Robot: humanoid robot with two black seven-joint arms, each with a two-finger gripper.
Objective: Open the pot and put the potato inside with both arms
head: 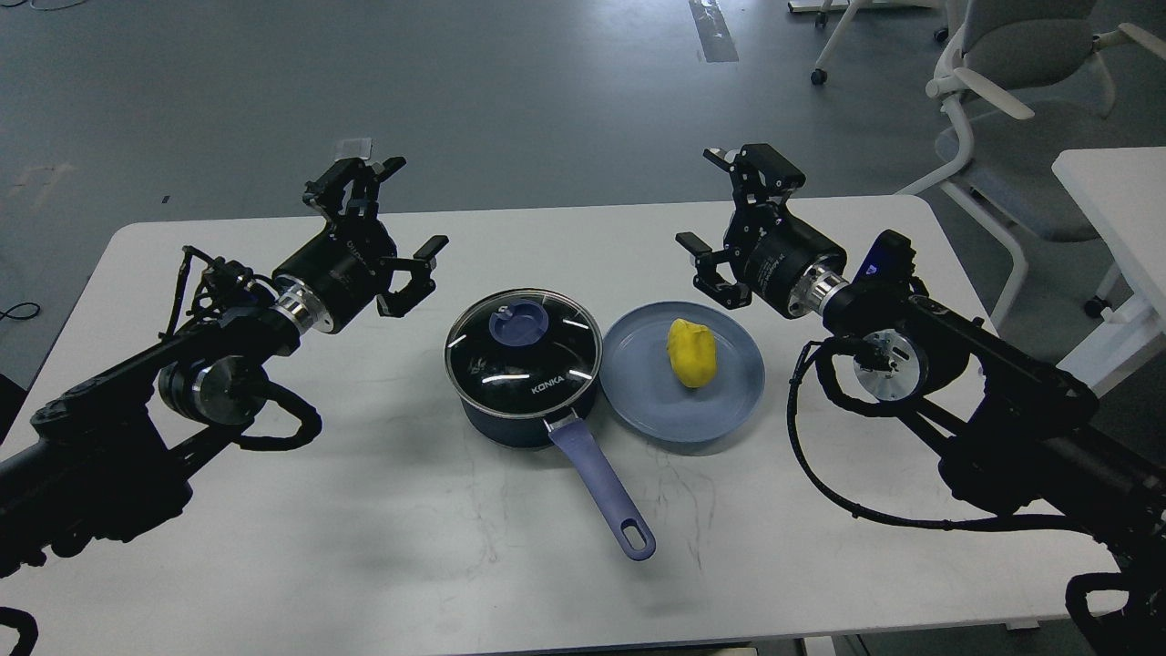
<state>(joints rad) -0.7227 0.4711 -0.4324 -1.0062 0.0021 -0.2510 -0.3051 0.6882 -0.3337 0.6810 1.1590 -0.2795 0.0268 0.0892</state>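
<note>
The pot (510, 421) stands at the middle of the white table (273, 510), covered by a glass lid (537, 369) with a blue knob (519, 322). Its long blue handle (601, 483) points toward me and slightly right. The yellow potato (691, 353) lies on a blue-grey plate (729, 405) just right of the pot. My left gripper (396, 228) hovers open to the upper left of the lid, holding nothing. My right gripper (720, 214) hovers open beyond the plate's far right edge, also holding nothing.
A white office chair (1002, 100) stands off the table's far right corner. A second white table (1120, 219) is at the right edge. Grey floor lies beyond the table's far edge.
</note>
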